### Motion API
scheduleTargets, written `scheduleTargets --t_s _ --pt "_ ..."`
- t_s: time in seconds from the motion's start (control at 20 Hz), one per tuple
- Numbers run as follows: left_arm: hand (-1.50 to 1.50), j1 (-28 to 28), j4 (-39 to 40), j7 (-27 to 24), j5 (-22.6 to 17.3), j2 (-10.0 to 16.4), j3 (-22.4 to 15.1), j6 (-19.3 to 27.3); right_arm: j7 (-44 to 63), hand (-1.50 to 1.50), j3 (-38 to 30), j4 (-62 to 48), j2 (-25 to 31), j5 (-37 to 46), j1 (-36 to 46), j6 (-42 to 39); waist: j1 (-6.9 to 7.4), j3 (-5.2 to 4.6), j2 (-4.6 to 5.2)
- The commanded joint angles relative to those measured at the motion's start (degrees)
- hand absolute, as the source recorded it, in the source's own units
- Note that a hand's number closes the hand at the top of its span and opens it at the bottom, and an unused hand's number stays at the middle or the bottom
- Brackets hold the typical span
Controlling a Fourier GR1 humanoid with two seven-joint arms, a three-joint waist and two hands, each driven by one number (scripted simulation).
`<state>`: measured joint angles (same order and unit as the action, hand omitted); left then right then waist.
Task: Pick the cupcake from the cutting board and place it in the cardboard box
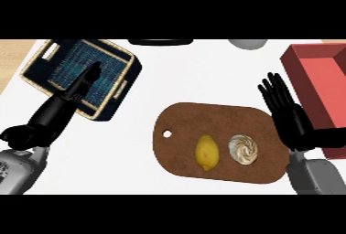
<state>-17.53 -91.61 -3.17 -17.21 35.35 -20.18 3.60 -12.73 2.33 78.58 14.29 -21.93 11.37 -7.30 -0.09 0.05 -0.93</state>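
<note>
Cupcake (242, 149), pale swirled top, is sitting on the right part of the cutting board (196, 121), untouched by either hand. Lemon (207, 152), yellow, is lying lengthwise just beside the cupcake on its left, the two apart. Cutting board, brown with rounded corners and a small hole (167, 134) near its left edge, is lying flat on the white counter (101, 160), low and centre in the head view. Red box (323, 82), open at the top, is standing at the view's right edge, well apart from the cupcake, with nothing showing in the part that is visible. Right hand (292, 119) is resting open with fingers straight and pointing up, holding nothing, over the board's right edge between the board and the red box; whether it is touching the board cannot be told. Left hand (61, 107) is stretching out with fingers straight over the blue woven basket (111, 61) at the upper left, thumb held out to the side, holding nothing. Dark object (161, 42) and grey rounded object (247, 43) are showing only in part at the counter's far edge.
</note>
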Motion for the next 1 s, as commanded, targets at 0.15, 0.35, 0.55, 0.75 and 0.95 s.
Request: scheduleTargets --t_s 0.15,0.35,0.55,0.75,0.95 --pt "0.0 8.8 1.1 5.0 -7.9 -1.4 8.7 5.0 8.2 -1.5 0.5 7.3 8.3 -1.0 1.3 -6.3 1.72 -0.17 0.42" --pt "0.0 12.5 5.8 7.1 -12.7 -4.6 11.5 7.0 1.9 -1.5 -9.6 7.6 13.6 7.0 2.4 5.2 0.21 -0.19 0.55" --pt "0.0 17.1 2.2 7.1 -14.0 -3.7 13.5 6.0 -13.4 -1.5 -9.4 10.9 11.8 6.2 -3.7 -2.7 0.57 0.02 0.68" --pt "0.0 15.5 1.9 9.4 -13.8 -3.2 15.1 6.5 -11.5 -1.5 -8.8 22.9 18.0 7.3 -8.4 -8.0 -0.69 -0.06 0.59" --pt "0.0 14.9 2.4 9.1 -13.0 -4.0 14.2 6.9 -1.7 -1.5 -4.9 27.4 27.8 18.5 -8.4 -8.8 -1.06 -0.29 0.51"
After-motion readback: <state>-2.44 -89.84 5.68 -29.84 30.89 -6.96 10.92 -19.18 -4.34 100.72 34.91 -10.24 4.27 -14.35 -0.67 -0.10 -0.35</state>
